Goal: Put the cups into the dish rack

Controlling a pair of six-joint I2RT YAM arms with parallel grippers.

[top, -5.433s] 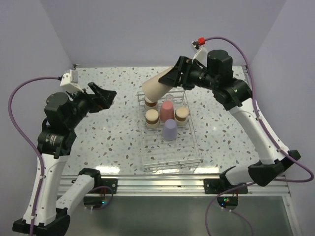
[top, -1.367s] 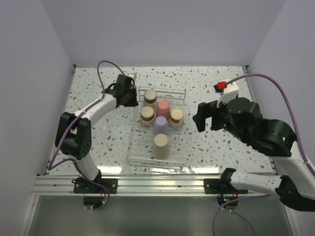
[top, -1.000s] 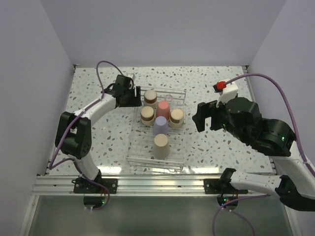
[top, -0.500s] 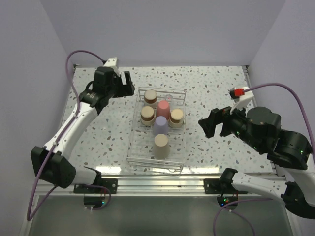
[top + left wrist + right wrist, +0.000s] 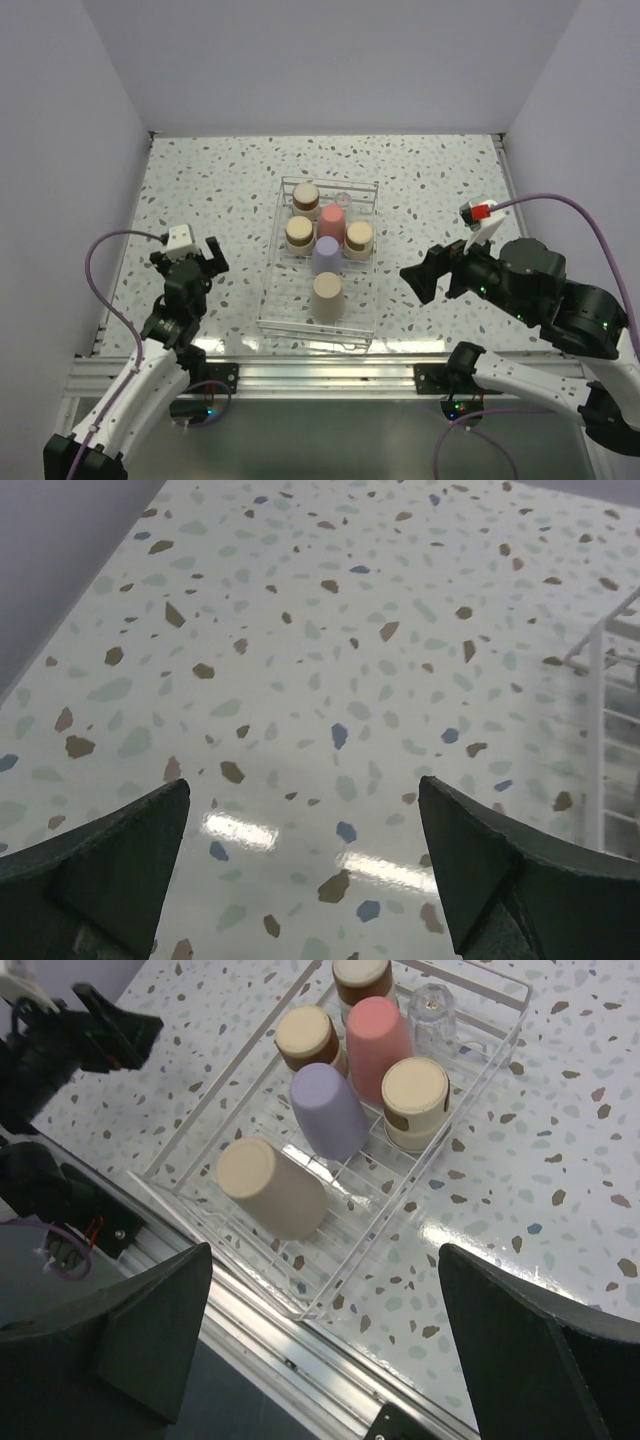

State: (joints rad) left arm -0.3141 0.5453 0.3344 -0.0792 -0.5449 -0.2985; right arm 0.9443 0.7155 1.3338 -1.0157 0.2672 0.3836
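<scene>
The dish rack (image 5: 283, 310) stands mid-table and holds all the cups upside down. The beige cup (image 5: 326, 296) is nearest, then the lavender cup (image 5: 324, 254), the coral-red cup (image 5: 333, 224), three brown-grey cups (image 5: 300, 233) and a tiny clear one (image 5: 344, 200). The right wrist view shows them too: the beige cup (image 5: 270, 1186), the lavender cup (image 5: 327, 1110), the coral-red cup (image 5: 383, 1046), the clear one (image 5: 433, 1008). My left gripper (image 5: 190, 258) is open and empty, left of the rack. My right gripper (image 5: 422, 280) is open and empty, right of the rack.
The speckled table top (image 5: 430, 190) ends at a metal rail (image 5: 330, 372) along the near edge. Purple walls close the left, back and right. The left wrist view shows bare speckled table (image 5: 300, 660) and a corner of the rack (image 5: 610, 730) at its right.
The left arm has pulled back from the rack's far left corner to the near left of the table. The right arm has moved from over the rack to the right of it. The cups have not moved.
</scene>
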